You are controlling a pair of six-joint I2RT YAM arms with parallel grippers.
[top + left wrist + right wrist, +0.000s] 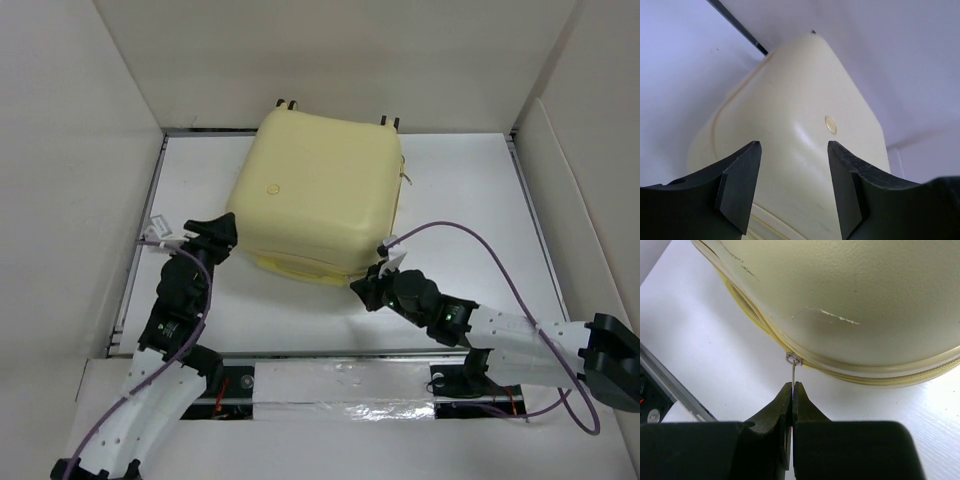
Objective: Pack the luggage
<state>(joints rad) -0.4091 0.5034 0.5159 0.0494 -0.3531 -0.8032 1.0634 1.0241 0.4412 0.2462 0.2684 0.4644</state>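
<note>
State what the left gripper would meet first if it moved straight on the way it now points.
The left gripper, jaws open, would likely meet the luggage shell first; the gap to it is hard to judge.

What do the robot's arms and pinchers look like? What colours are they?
Both arms have white lower links and black joints. The left arm and right arm each carry a thin purple cable. The left gripper and right gripper are matte black, with flat, wedge-shaped fingers. A small green light glows on the right wrist.
</note>
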